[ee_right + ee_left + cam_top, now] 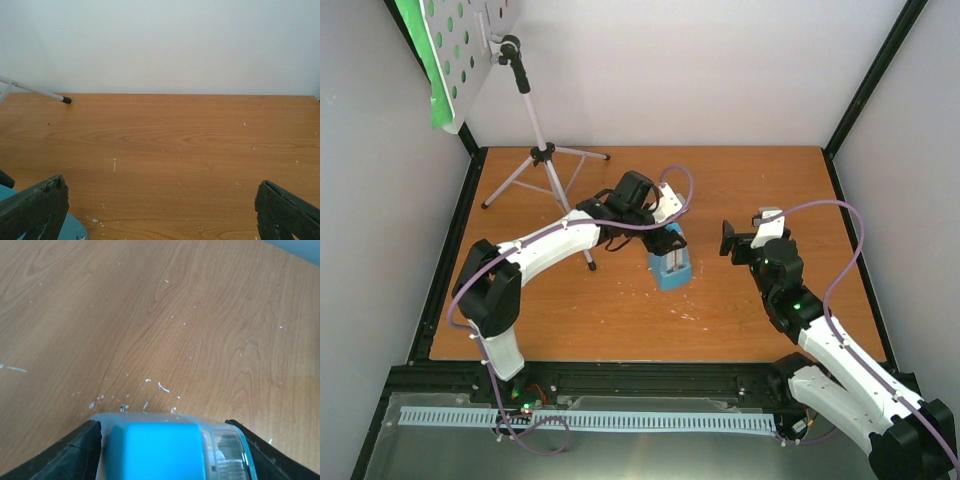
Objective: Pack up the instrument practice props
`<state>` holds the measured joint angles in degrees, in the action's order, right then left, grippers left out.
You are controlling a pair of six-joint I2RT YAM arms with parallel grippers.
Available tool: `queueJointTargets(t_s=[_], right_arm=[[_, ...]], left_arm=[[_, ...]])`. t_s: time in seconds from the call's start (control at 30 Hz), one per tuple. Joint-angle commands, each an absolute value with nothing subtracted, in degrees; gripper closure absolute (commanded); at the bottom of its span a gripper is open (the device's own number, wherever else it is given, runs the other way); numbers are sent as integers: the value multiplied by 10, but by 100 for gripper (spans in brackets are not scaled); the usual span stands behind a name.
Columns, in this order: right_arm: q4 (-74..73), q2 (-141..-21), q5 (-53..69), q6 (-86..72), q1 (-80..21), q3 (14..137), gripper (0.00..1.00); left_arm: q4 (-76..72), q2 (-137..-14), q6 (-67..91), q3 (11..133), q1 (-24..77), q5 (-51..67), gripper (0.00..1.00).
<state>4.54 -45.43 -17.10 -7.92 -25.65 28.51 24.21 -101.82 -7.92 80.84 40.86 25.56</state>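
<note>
Metronome point(150, 450) between left pincer point(162, 426) fingers, base out of frame

The white-and-black left arm point(550, 240) reaches forward and to the right. Its black two-finger left gripper point(667, 240) points downward with the jaws parted, possibly gripping. The matching right arm point(830, 350) angles inward, and its right gripper point(161, 186) is level with the jaws spread wide.

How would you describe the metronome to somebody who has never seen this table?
Start at the wooden table, whose far left corner carries the silver music stand. Near the table's middle, between the fingers of the left gripper, stands the metronome. It is the only small blue thing there, tapering upward.
</note>
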Motion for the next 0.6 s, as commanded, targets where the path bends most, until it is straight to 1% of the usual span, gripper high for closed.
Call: queueJointTargets(t_s=[0.0,0.17,0.2,0.27,0.33,0.37,0.47,0.5,0.53,0.57], right_arm=[[44,-450,-198,-74,-257,279,0],[47,-457,-222,-75,-256,288,0],[50,-460,-220,-75,-256,294,0],[55,-475,-201,-74,-255,308,0],[56,-489,-163,-70,-255,322,0],[59,-494,-145,-68,-256,325,0],[71,-505,-76,-66,-256,329,0],[73,-508,-53,-66,-256,331,0],[74,-511,-33,-67,-256,334,0],[77,-515,-11,-68,-256,336,0]], left_arm=[[225,-988,-79,790,414,235,37],[227,-982,-80,786,415,226,51],[226,-982,-80,786,415,224,53],[228,-982,-78,787,415,226,54],[229,-980,-73,786,415,236,42],[227,-976,-69,785,415,242,35],[215,-957,-56,781,414,252,9],[209,-950,-50,778,411,256,3],[200,-941,-42,774,407,263,1],[191,-931,-33,769,400,274,1]])
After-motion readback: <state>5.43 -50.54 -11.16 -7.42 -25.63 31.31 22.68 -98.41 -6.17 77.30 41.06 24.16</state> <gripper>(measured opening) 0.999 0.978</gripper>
